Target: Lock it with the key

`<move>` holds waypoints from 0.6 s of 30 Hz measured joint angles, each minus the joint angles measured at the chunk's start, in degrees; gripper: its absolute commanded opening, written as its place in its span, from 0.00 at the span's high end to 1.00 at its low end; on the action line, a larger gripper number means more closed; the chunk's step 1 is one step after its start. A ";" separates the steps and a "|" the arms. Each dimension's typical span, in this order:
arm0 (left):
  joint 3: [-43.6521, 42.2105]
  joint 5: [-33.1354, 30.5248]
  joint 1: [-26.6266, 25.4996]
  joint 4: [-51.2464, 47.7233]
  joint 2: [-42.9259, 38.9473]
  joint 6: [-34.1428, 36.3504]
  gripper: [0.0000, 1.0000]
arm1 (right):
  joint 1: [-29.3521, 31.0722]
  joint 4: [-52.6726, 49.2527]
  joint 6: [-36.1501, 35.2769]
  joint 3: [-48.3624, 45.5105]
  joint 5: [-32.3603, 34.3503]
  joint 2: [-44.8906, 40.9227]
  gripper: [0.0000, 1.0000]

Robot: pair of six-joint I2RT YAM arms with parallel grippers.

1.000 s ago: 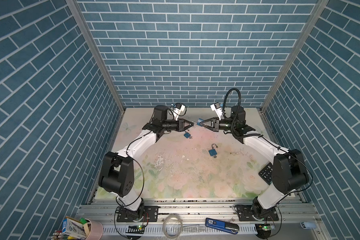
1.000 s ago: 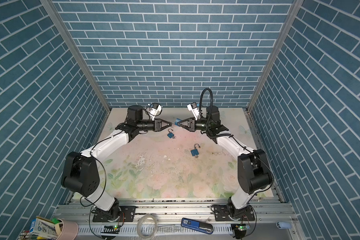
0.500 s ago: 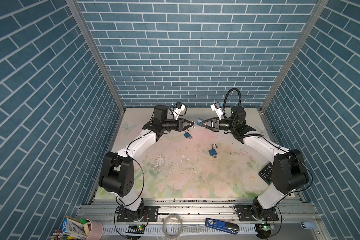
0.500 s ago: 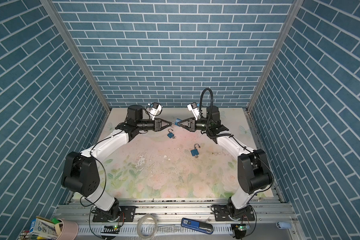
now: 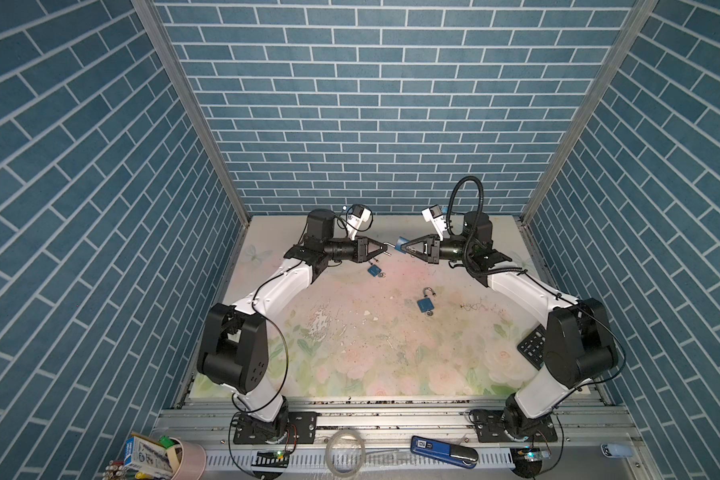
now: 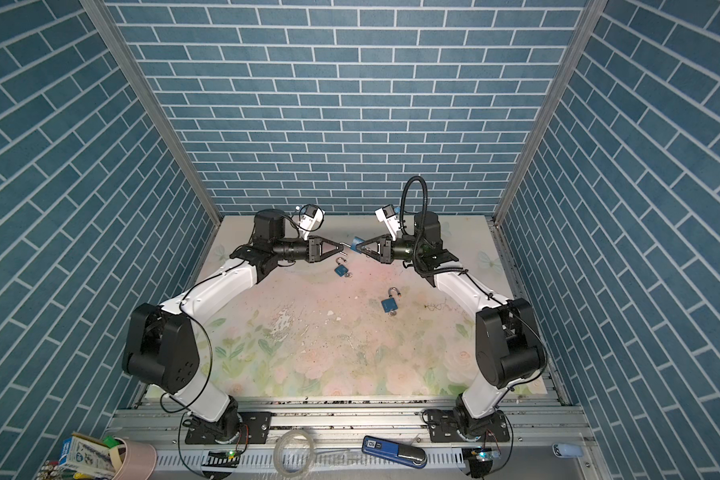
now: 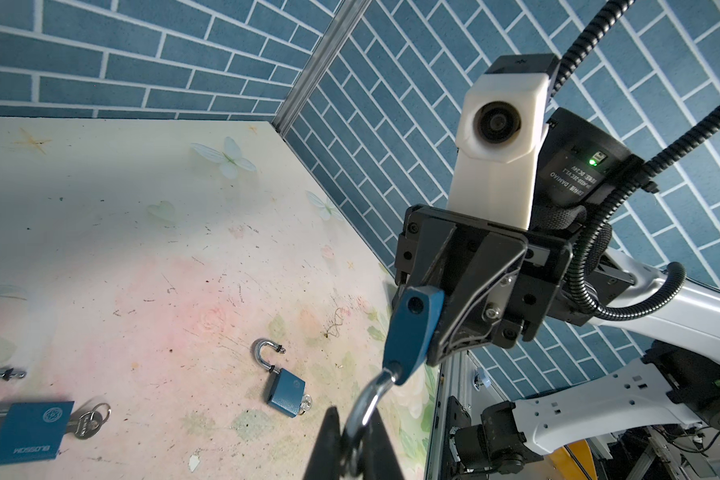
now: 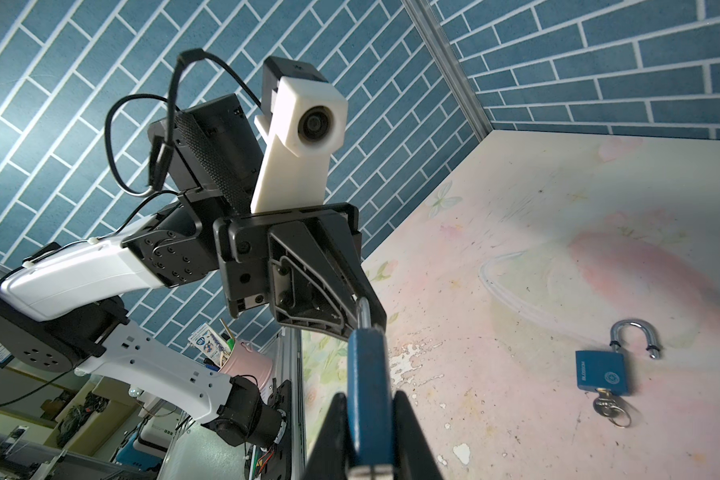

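Blue padlock (image 5: pixel 400 242) hangs in mid-air over the back of the desk (image 5: pixel 350 357), held between the two arms and clear of the surface.

- Right end effector (image 5: pixel 405 248): closed down on the padlock body. In the right wrist view its fingers (image 8: pixel 333 436) pinch the two flat faces.
- Left end effector (image 5: pixel 385 249): clamped almost fully together on the silver shackle (image 7: pixel 368 401), which runs from the body straight into its tips.
- The two end effectors point at each other, nearly level, tips just apart with the padlock bridging them.
- Can't tell whether the shackle's second leg is seated in the body, or whether a key sits in this lock; both spots are hidden.

On the desk:
- Second padlock (image 5: pixel 373 270) lies flat just beside the left end effector's tip in both top views, with a key (image 7: pixel 86 419) on a ring in its keyhole.
- Third padlock (image 5: pixel 424 305) lies nearer the desk's middle, well apart from both arms. One end of its shackle has swung free, and another key (image 7: pixel 306 402) is at its base.
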 measured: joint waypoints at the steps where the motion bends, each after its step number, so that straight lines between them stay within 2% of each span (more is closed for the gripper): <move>1: 0.00 0.00 0.00 0.00 0.00 0.00 1.00 | 0.00 0.00 0.00 0.00 0.00 0.00 0.87; 9: 0.00 -0.22 -0.13 0.02 -0.02 0.35 1.00 | -0.35 -0.33 0.17 0.00 0.57 0.00 0.66; 18: -0.02 -3.26 0.02 -1.14 -0.02 0.74 1.00 | -1.18 0.94 0.52 0.00 0.22 -0.09 0.62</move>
